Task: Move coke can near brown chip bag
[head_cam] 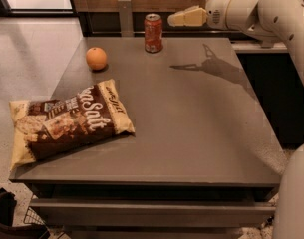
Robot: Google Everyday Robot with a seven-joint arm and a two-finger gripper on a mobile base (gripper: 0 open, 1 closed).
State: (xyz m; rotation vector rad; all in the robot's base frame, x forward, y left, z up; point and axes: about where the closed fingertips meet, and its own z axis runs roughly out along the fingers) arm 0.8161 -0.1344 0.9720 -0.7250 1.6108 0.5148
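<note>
The coke can (153,32) stands upright at the far edge of the grey table (191,133). It is red with a silver top. The brown chip bag (67,121) lies flat at the table's near left corner, with white "Sea Salt" lettering. My gripper (174,19) hangs in the air just right of the can's top, pointing left toward it, a small gap away. It holds nothing.
An orange (96,58) sits on the table left of the can. A grey upright post (125,16) stands behind the table's far edge. My arm (286,14) comes in from the right, over a dark counter.
</note>
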